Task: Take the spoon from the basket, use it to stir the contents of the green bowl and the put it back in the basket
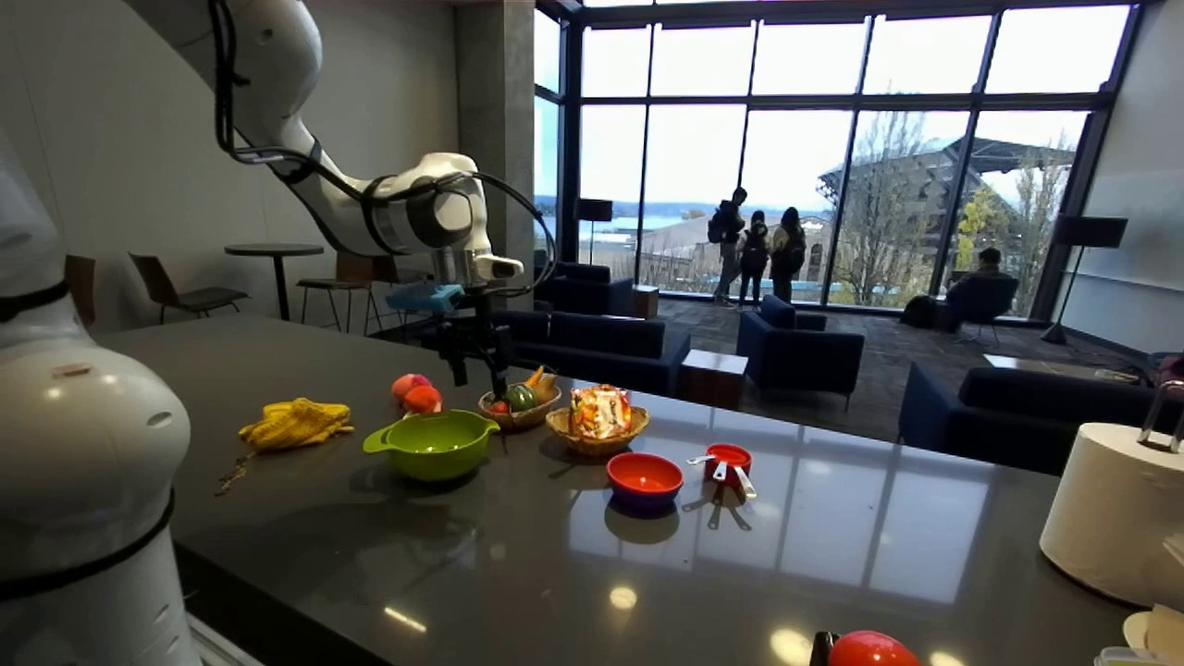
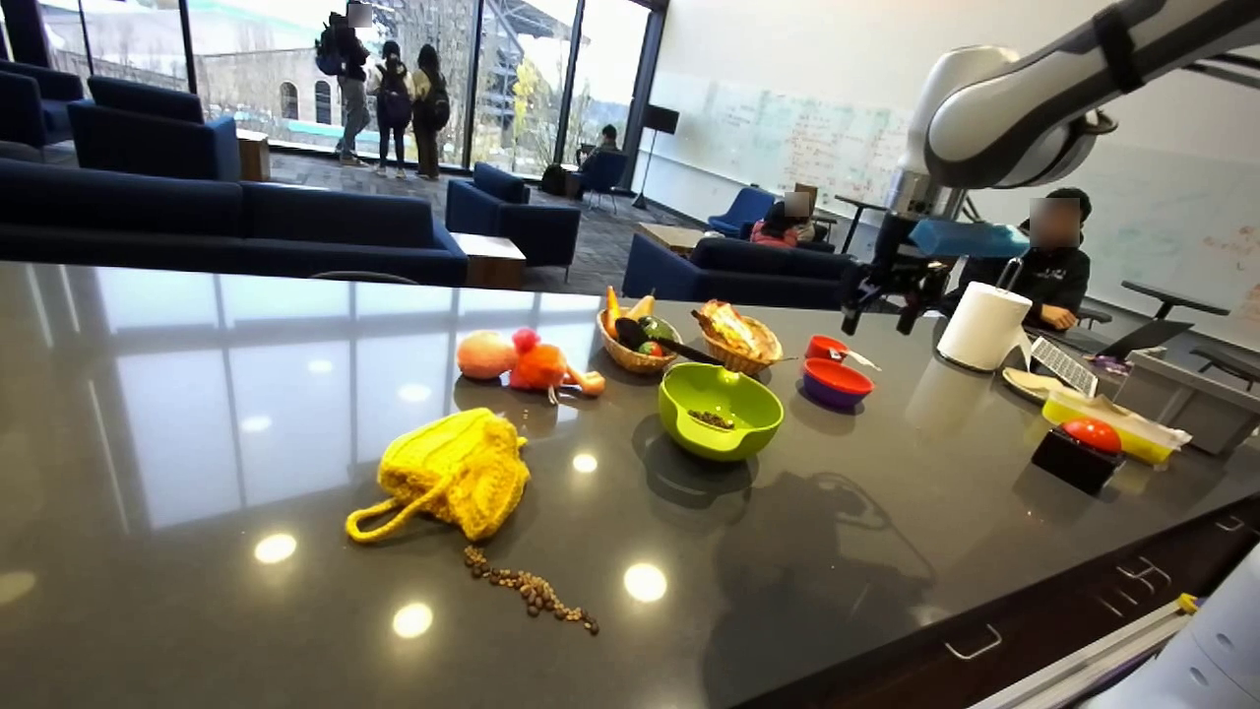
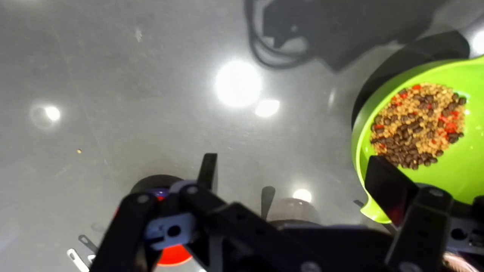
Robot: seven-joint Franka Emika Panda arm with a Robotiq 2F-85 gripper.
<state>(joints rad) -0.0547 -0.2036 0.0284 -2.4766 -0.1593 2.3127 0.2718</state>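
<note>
The green bowl stands on the table and also shows in another exterior view. In the wrist view the green bowl holds brown beans, tan grains and red bits. The tan woven basket holds vegetables; it also shows behind the bowl. The black spoon lies across this basket, its handle reaching behind the green bowl. My gripper is open and empty above the table, also seen in another exterior view. In the wrist view its fingers are wide apart; one covers part of the bowl.
A second woven basket holds a packet. A red bowl and red measuring cups stand nearby. A yellow knit bag with spilled beans, orange toys, a paper roll and a red button are also there.
</note>
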